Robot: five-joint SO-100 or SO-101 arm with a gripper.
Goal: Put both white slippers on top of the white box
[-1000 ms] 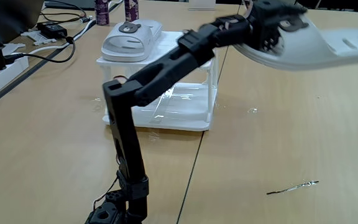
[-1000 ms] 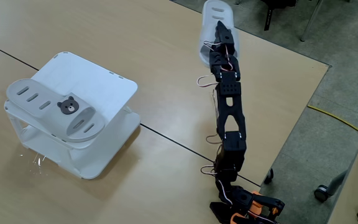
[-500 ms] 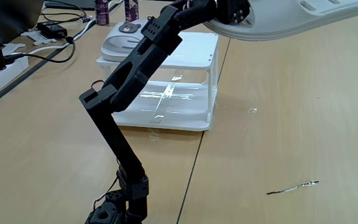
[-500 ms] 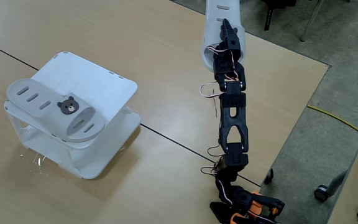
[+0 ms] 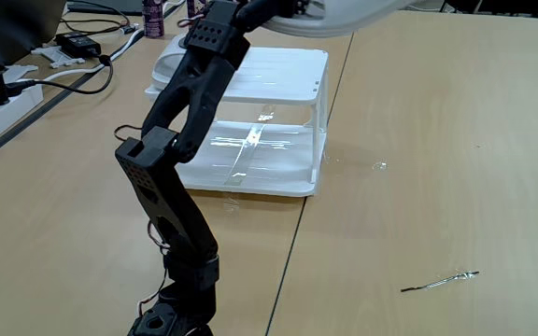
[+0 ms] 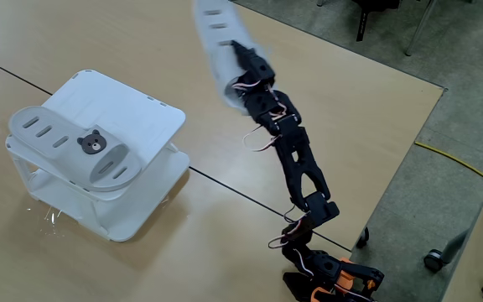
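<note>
White box [image 6: 137, 126] sits on my worktop [image 6: 225, 226], left of the arm in the high fixed view. On its solid top I see one slipper [image 6: 78, 151], bear face up, along the near left edge. I see the second slipper [image 6: 216, 38] raised in the air, blurred, clear of the worktop. My end effector [image 6: 240, 65] is pinching that slipper at its near end.

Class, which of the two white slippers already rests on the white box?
The bear-faced slipper lying on the white box; the other slipper hangs in the gripper, blurred.
</note>
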